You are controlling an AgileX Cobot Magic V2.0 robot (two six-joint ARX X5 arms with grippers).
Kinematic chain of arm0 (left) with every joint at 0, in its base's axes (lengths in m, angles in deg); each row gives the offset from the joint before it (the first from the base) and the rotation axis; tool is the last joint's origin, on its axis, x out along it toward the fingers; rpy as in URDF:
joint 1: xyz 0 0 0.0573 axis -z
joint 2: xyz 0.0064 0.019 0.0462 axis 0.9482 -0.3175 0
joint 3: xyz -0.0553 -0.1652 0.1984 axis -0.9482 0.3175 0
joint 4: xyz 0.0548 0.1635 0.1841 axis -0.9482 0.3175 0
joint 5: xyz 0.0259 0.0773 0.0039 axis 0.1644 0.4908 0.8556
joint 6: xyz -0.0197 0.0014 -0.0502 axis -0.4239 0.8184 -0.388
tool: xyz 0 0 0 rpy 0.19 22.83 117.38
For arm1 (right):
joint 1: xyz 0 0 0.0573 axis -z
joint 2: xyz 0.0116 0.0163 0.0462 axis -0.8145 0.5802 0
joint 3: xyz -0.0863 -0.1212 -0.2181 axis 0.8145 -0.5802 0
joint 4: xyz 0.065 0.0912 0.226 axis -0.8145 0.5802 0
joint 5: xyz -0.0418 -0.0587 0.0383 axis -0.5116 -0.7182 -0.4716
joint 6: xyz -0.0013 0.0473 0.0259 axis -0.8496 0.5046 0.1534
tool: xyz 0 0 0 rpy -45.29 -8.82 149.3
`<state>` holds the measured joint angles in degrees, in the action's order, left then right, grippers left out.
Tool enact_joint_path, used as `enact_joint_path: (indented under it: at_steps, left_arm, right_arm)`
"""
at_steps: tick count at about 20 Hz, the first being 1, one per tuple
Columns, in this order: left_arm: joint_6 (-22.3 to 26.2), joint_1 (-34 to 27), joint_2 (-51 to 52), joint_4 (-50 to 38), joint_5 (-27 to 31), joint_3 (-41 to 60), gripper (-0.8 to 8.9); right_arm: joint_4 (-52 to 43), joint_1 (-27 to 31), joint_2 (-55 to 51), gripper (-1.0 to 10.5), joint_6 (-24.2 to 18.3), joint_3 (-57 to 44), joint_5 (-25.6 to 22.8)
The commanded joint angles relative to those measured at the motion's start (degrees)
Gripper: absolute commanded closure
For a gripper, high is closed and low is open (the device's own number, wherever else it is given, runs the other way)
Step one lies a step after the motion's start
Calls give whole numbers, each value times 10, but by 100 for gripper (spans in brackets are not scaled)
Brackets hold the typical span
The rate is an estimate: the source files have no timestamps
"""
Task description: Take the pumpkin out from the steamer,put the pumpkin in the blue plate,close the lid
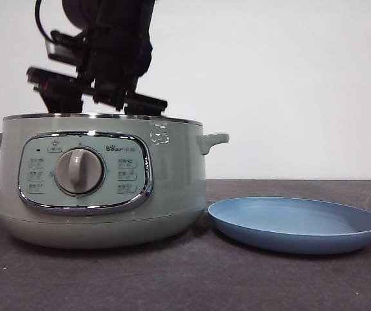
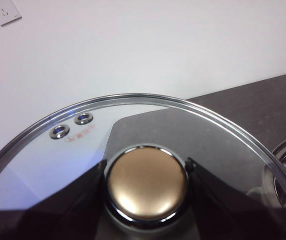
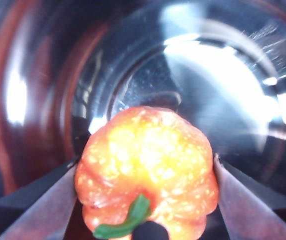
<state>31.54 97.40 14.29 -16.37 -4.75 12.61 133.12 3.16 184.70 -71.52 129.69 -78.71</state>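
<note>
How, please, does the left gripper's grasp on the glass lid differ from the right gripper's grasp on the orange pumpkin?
The left gripper clamps only the round knob of the clear chrome-rimmed glass lid, while the right gripper spans the whole body of the ribbed orange pumpkin. The lid is held off the pot, against the white wall; the pumpkin sits deep inside the shiny metal bowl of the pale green steamer. Both have a jaw on each side of their object.

We see the pumpkin as orange-red mottled with yellow, ribbed, with a green stem, against the shiny silver inside of the steamer, whose outside is pale sage green with a chrome-framed panel. The blue plate is matte light blue on the dark grey counter. The lid is clear glass with a chrome rim and a golden-looking knob.
</note>
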Motion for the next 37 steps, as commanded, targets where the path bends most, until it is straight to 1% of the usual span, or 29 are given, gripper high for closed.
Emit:
enact_joint_path:
  at_steps: [1,2,4,6,7,8,9,10,12,15,17,19,21,23,26,27,28,29,30,31,33,34,35,37]
  left_arm:
    - [6,0,4,-36,-25,-6,822]
    - [5,0,3,-43,-43,-6,822]
    - [4,0,-3,-65,-64,-6,822]
    - [1,0,-15,-77,-102,-6,822]
    - [-9,0,-26,-84,-120,-6,822]
    - [-9,0,-37,-90,-136,-6,822]
    - [-10,0,-49,-97,-153,-6,822]
    - [-10,0,-59,-103,-167,-6,822]
    - [-13,0,-81,-116,-199,-6,822]
    - [-25,0,-110,-130,-245,-6,822]
    - [-30,0,-128,-137,-279,-6,822]
    - [-35,0,-145,-146,-296,-6,822]
    - [-40,0,-157,-160,-313,-6,822]
    - [-45,1,-165,-170,-329,-6,822]
    - [-53,1,-173,-171,-329,-6,822]
    - [-53,1,-173,-170,-329,-6,822]
    - [-53,1,-173,-171,-329,-6,822]
    - [-53,1,-173,-171,-329,-6,822]
    - [-53,1,-173,-170,-329,-6,822]
    - [-53,1,-173,-170,-329,-6,822]
    - [-53,1,-173,-170,-329,-6,822]
    - [-53,1,-173,-170,-329,-6,822]
    - [-53,1,-173,-170,-329,-6,822]
    - [-53,1,-174,-170,-329,-6,822]
  right_arm:
    - [10,4,-55,957,-4,1,-2]
    - [22,8,-83,957,-13,1,-3]
    - [49,19,-144,957,-16,1,-23]
    - [74,33,-210,957,-16,1,-68]
    - [90,45,-244,957,-12,1,-104]
    - [108,56,-269,957,-4,1,-137]
    - [134,70,-291,957,13,1,-173]
    - [139,82,-304,957,27,-1,-202]
    - [139,105,-342,957,43,-15,-224]
    - [139,126,-405,957,75,-85,-274]
    - [139,130,-452,957,97,-163,-302]
    - [131,133,-495,957,121,-250,-319]
    - [93,136,-536,957,130,-337,-317]
    - [29,136,-570,957,133,-424,-312]
    - [-76,136,-583,957,132,-535,-312]
    - [-114,140,-580,951,132,-565,-300]
    - [-151,150,-572,947,127,-589,-260]
    - [-187,160,-560,946,120,-610,-197]
    - [-211,168,-545,945,115,-620,-158]
    - [-231,177,-522,940,111,-624,-144]
    - [-263,185,-479,935,101,-624,-141]
    - [-277,190,-462,935,97,-624,-125]
    - [-292,196,-441,914,90,-624,-102]
    - [-304,205,-408,817,88,-624,-87]
